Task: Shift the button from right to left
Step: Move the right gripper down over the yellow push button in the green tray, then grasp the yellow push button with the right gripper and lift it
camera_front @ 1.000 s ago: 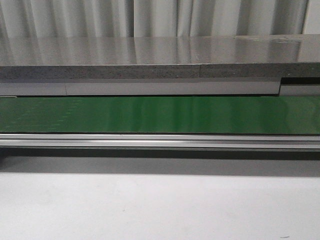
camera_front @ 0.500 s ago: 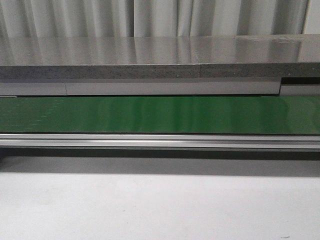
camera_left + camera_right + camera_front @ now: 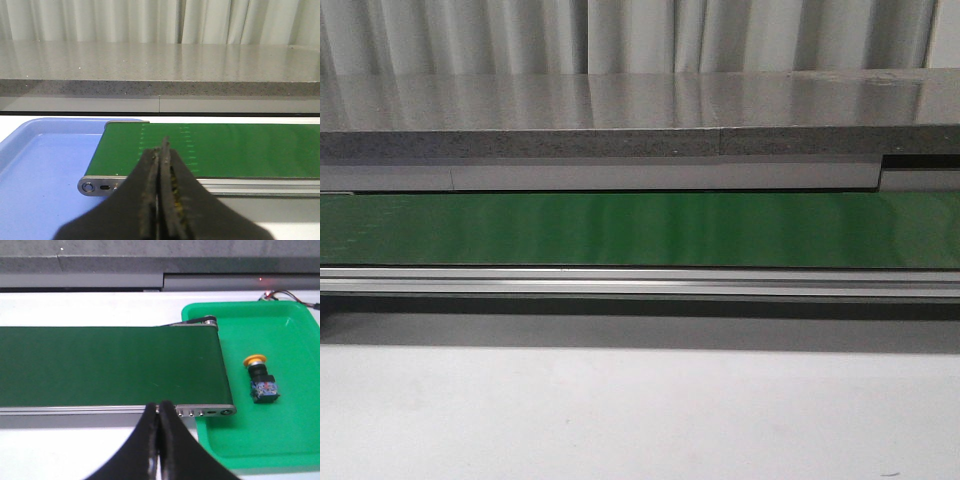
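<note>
The button (image 3: 260,378), a yellow-orange cap on a black body with red and blue marks, lies on its side in the green tray (image 3: 290,440) at the right end of the green conveyor belt (image 3: 110,365). My right gripper (image 3: 159,407) is shut and empty, in front of the belt's rail and left of the tray. My left gripper (image 3: 161,150) is shut and empty, over the near edge of the belt (image 3: 225,150) at its left end. Neither gripper nor the button shows in the front view.
A blue tray (image 3: 45,165) lies at the belt's left end. The belt (image 3: 640,228) runs across the front view with an aluminium rail (image 3: 640,282) in front of it. A grey stone counter (image 3: 640,120) and curtains stand behind. White tabletop (image 3: 640,420) lies nearest.
</note>
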Action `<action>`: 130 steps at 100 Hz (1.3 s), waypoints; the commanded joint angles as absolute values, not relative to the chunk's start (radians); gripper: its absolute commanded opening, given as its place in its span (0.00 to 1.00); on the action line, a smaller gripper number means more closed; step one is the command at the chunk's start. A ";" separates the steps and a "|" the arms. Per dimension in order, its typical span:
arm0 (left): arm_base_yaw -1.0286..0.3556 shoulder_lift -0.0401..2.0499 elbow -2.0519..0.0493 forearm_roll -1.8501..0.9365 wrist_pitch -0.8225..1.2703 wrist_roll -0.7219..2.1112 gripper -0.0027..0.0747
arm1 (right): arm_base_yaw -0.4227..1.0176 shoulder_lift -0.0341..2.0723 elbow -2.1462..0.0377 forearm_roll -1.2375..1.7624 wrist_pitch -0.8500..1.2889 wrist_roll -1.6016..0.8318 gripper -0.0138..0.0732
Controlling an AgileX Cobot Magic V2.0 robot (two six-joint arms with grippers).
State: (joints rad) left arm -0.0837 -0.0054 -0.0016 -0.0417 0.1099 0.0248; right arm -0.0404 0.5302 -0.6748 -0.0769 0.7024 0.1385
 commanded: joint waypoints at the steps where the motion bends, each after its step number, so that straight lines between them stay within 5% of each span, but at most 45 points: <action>1: -0.082 -0.037 0.044 -0.051 0.033 0.015 0.01 | -0.042 0.627 -0.762 -0.146 0.681 0.197 0.08; 47: -0.082 -0.037 0.044 -0.051 0.033 0.015 0.01 | -0.358 0.922 -0.953 -0.164 0.719 0.215 0.08; 68: -0.082 -0.037 0.044 -0.051 0.033 0.015 0.01 | -0.474 1.055 -1.006 -0.024 0.754 0.036 0.11; 81: -0.082 -0.037 0.044 -0.051 0.033 0.015 0.01 | -0.515 1.146 -1.034 0.031 0.794 -0.093 0.34; 97: -0.082 -0.037 0.044 -0.051 0.033 0.015 0.01 | -0.554 1.259 -1.053 0.044 0.795 -0.130 0.92; 130: -0.082 -0.037 0.044 -0.051 0.033 0.015 0.01 | -0.580 1.453 -1.065 0.036 0.666 -0.164 0.88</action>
State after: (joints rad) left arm -0.0837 -0.0054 -0.0016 -0.0417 0.1099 0.0248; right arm -0.5726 1.4420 -1.0312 0.0368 0.7658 -0.1309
